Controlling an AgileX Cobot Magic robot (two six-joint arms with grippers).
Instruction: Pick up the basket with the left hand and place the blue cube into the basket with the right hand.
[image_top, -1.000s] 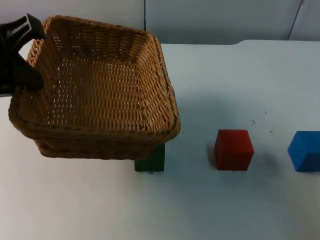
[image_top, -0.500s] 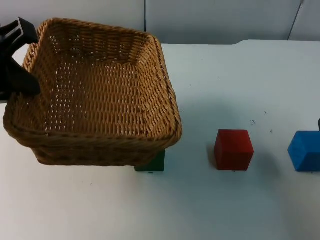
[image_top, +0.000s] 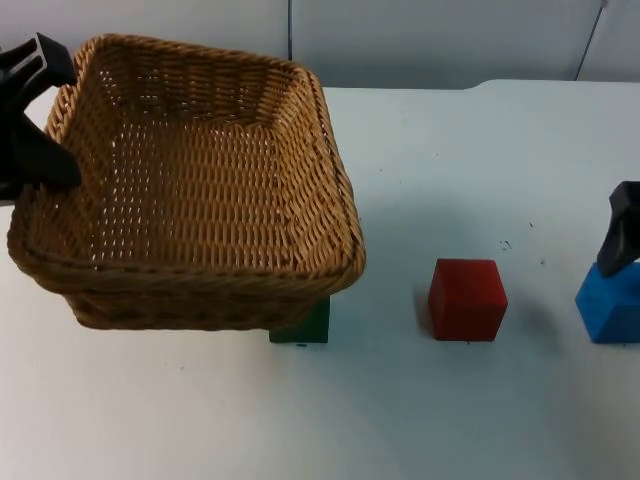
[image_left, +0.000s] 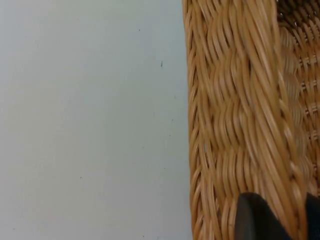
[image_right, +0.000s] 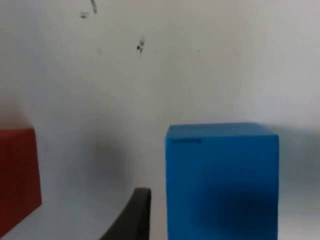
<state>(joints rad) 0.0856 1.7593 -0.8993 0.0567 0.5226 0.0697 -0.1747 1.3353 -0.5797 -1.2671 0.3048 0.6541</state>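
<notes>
Newly arrived at the frame's right edge, the right tool (image_top: 622, 240) hovers just above the smooth blue cube (image_top: 610, 302); it is wide open and empty. Left tool (image_top: 35, 110), clenched on the woven wicker basket (image_top: 190, 180), holds it raised at upper left over the white bench (image_top: 450, 400).

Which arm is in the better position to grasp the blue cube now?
The right. The right gripper hangs just above the blue cube at the table's right edge, one fingertip beside it. The left gripper is far off, clamped on the woven wicker basket rim.
</notes>
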